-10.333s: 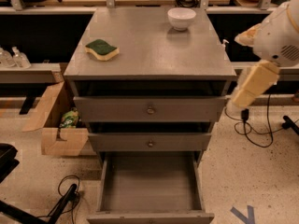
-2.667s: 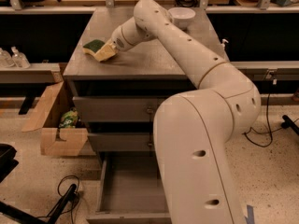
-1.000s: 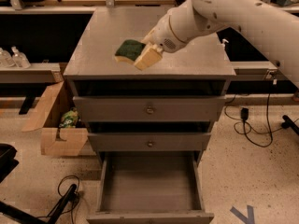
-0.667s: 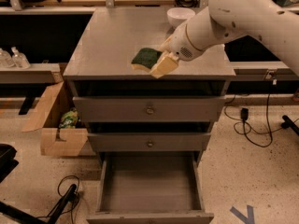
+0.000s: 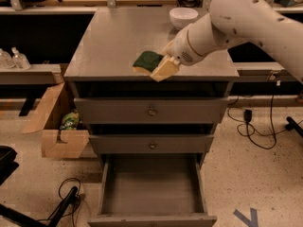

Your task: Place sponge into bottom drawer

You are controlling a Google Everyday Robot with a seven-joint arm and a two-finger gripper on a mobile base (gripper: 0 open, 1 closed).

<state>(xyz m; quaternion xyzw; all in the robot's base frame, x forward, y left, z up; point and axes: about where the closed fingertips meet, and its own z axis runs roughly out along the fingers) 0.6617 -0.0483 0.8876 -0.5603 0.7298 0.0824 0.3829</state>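
Note:
My gripper (image 5: 158,68) is shut on the sponge (image 5: 146,61), which shows its dark green face over pale yellow foam. It holds the sponge in the air over the front edge of the grey cabinet top (image 5: 109,46), above the drawer fronts. The bottom drawer (image 5: 151,187) stands pulled open at the foot of the cabinet, its flat grey floor bare. The white arm reaches in from the upper right.
A white bowl (image 5: 183,17) sits at the back right of the cabinet top. Two shut drawers with round knobs (image 5: 151,111) lie above the open one. A cardboard box (image 5: 57,122) stands on the floor at left. Cables lie on the floor at right and lower left.
The gripper took the sponge from the left of the cabinet top and carried it right and forward. Since a second ago it has moved on toward the front edge.

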